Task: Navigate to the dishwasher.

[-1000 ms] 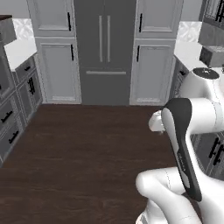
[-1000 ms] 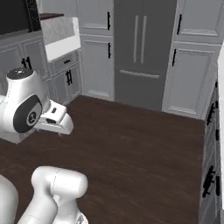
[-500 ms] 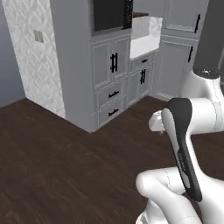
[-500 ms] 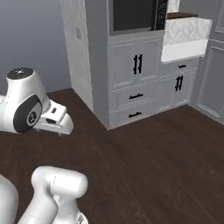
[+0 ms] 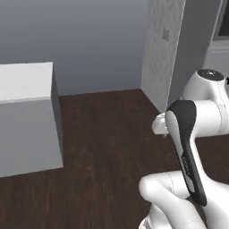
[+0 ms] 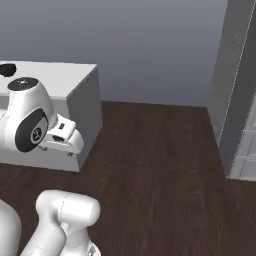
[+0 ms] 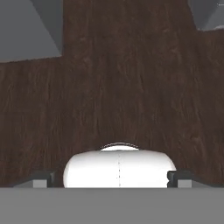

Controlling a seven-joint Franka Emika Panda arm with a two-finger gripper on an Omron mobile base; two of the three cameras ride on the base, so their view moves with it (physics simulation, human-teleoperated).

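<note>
The dishwasher is out of view. My gripper [image 7: 111, 178] hangs over the dark wood floor [image 7: 122, 87] and points down at it. Its two dark fingertips [image 7: 41, 178] stand far apart at the bottom of the hand view, open, with nothing between them. In the base views the white hand [image 5: 160, 125] is tucked in close to the arm, a little above the floor, also seen as the hand [image 6: 62, 141] from the right side.
A grey counter block with a white top [image 5: 27, 82] stands at the left, the same block [image 6: 67, 82] carrying a small dark object [image 6: 7, 70]. A tall grey cabinet side [image 5: 167, 53] rises at the right. A plain blue-grey wall [image 6: 150, 45] closes the back.
The whole picture has swung: the base has turned left, from the fridge, past the oven cabinets, to a bare wall and counter block. The arm holds the same pose.
</note>
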